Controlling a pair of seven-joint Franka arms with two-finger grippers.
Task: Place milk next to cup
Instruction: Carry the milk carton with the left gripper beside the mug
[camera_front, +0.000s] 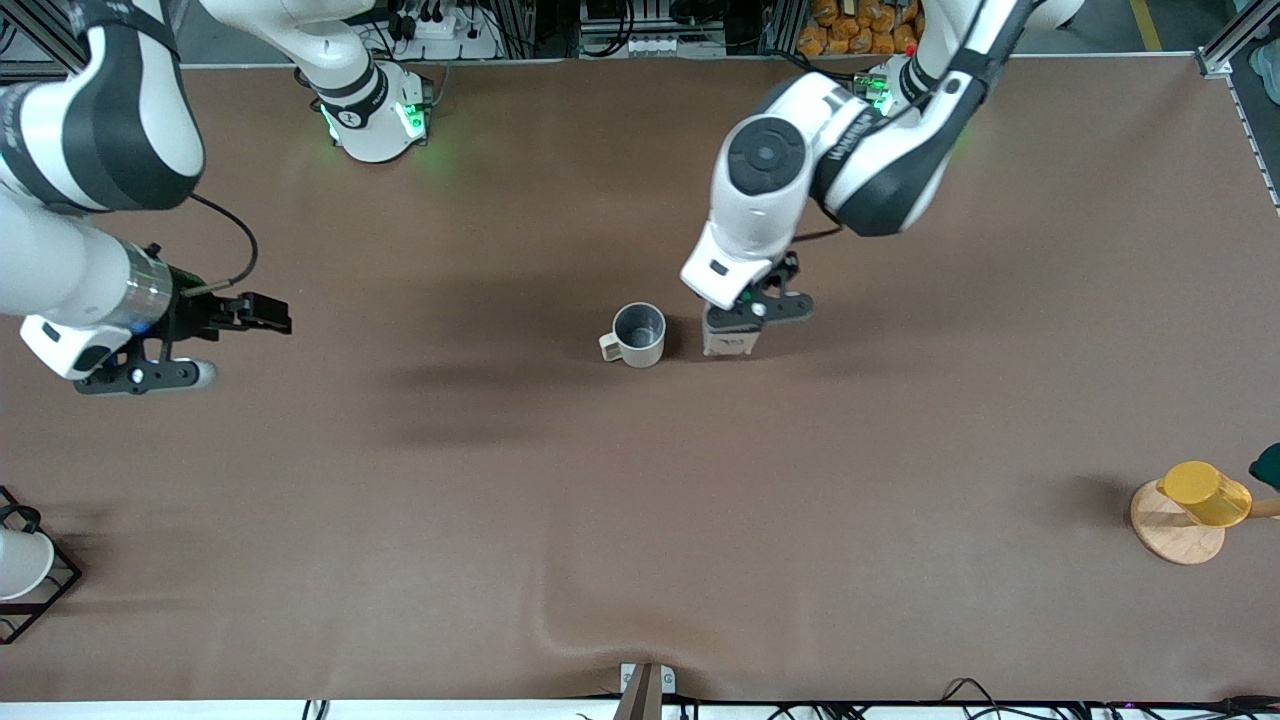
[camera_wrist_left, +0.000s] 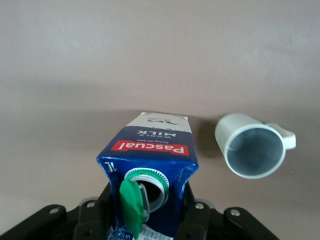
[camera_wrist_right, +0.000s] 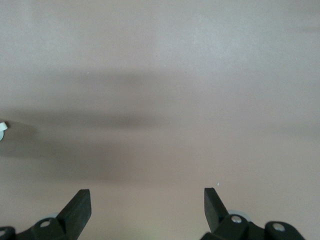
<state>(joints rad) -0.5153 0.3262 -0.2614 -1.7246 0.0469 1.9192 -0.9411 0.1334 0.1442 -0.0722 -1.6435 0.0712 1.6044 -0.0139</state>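
Note:
The milk (camera_front: 727, 345) is held above the brown table right beside the cup (camera_front: 638, 335), toward the left arm's end of it. In the left wrist view the milk (camera_wrist_left: 150, 150) shows its blue gabled top, red label band and an open green cap. The cup (camera_wrist_left: 252, 147) is a beige-grey mug, upright, with a grey inside and a small handle. My left gripper (camera_front: 745, 322) is over the milk, and its fingers (camera_wrist_left: 192, 212) are shut on both sides of the carton's top. My right gripper (camera_front: 190, 345) moves, open and empty, over bare table at the right arm's end; it also shows in the right wrist view (camera_wrist_right: 147, 200).
A yellow cup (camera_front: 1205, 493) lies on a round wooden stand (camera_front: 1170, 530) at the left arm's end, near the front camera. A white cup in a black wire rack (camera_front: 25, 575) sits at the right arm's end. The table cover has a wrinkle (camera_front: 560, 630) near the front edge.

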